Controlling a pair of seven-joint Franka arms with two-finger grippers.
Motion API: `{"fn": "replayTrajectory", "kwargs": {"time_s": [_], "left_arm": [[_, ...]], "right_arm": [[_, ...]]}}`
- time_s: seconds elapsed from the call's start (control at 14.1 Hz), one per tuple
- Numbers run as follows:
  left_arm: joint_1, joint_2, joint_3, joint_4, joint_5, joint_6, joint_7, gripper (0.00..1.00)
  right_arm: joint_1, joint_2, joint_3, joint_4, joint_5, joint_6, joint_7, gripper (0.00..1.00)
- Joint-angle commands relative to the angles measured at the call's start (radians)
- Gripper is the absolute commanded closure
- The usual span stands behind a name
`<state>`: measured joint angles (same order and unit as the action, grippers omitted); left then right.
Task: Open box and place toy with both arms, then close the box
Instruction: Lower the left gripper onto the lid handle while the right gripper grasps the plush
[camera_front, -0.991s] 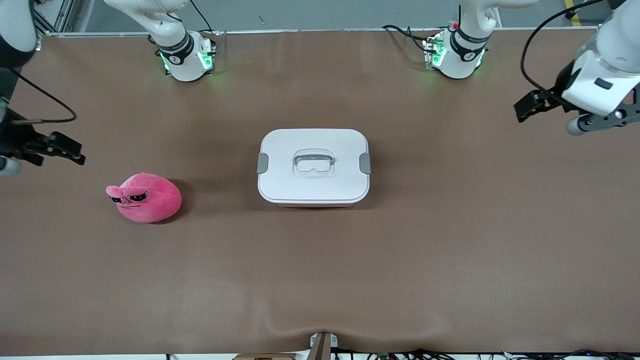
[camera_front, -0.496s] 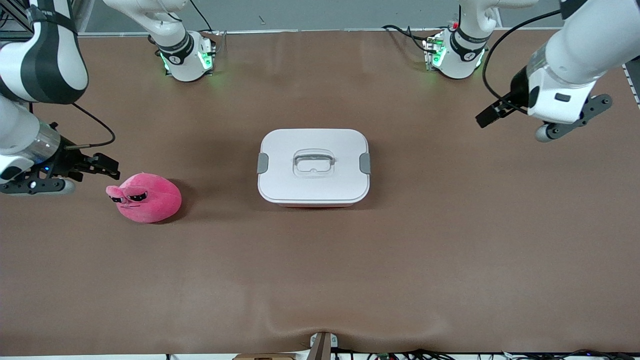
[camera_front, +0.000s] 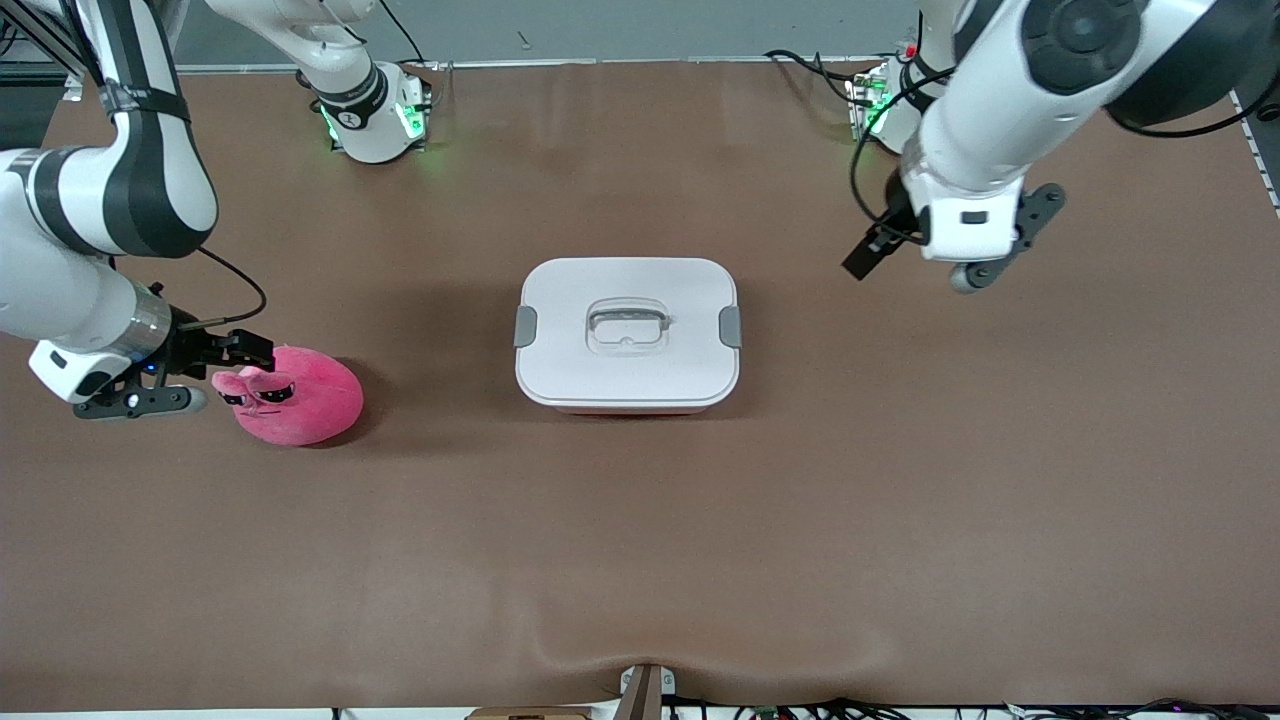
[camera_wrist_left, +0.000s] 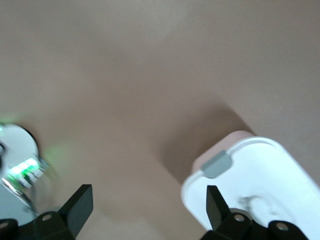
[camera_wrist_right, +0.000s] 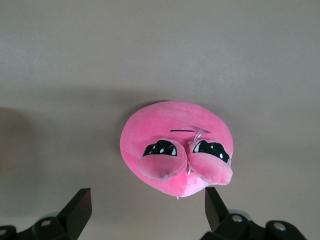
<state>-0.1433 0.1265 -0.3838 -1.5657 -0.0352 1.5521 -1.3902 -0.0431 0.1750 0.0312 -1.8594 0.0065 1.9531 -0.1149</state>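
Now both arms staged: right gripper (camera_front: 240, 350), fingers spread wide, empty, over toy (camera_front: 298, 394) near right arm's desk edge. Left gripper (camera_front: 866, 255), also wide, beside box (camera_front: 627, 335) mid-desk (lid on), likely targeting grey clip (camera_front: 730, 326).

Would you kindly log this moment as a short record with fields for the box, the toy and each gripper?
box: pale pink tub, white lid on, grey clips at both ends
toy: pink plush on the table, toward the right arm's end, outside the box
right gripper: open, at the toy's eyed end, holding nothing
left gripper: open, above the table beside the box, toward the left arm's end
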Motion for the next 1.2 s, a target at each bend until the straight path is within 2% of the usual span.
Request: {"fn": "replayTrajectory", "kwargs": {"time_s": [0.0, 0.35, 0.57, 0.71, 0.99, 1.06, 1.13], "left_arm": [[-0.063, 0.057, -0.021, 0.004, 0.029, 0.065, -0.220, 0.00], [-0.211, 0.166, -0.021, 0.012, 0.142, 0.210, -0.691, 0.00], [-0.283, 0.218, -0.021, 0.009, 0.193, 0.305, -0.855, 0.00], [-0.294, 0.243, -0.021, 0.010, 0.225, 0.356, -0.970, 0.00], [-0.383, 0.321, -0.018, 0.042, 0.303, 0.437, -1.153, 0.00], [-0.384, 0.350, -0.018, 0.067, 0.328, 0.441, -1.200, 0.00], [-0.400, 0.366, -0.018, 0.079, 0.348, 0.442, -1.228, 0.00]], "right_arm": [[0.005, 0.003, -0.002, -0.014, 0.004, 0.010, -0.020, 0.00], [-0.001, 0.018, -0.002, -0.119, 0.004, 0.183, -0.066, 0.00], [-0.001, 0.029, -0.002, -0.122, 0.004, 0.196, -0.066, 0.00], [-0.004, 0.032, -0.004, -0.122, 0.001, 0.196, -0.068, 0.12], [-0.009, 0.031, -0.004, -0.122, -0.006, 0.193, -0.068, 0.23], [-0.011, 0.032, -0.005, -0.122, -0.006, 0.193, -0.068, 0.30], [-0.009, 0.031, -0.005, -0.122, -0.006, 0.191, -0.066, 0.42]]}}
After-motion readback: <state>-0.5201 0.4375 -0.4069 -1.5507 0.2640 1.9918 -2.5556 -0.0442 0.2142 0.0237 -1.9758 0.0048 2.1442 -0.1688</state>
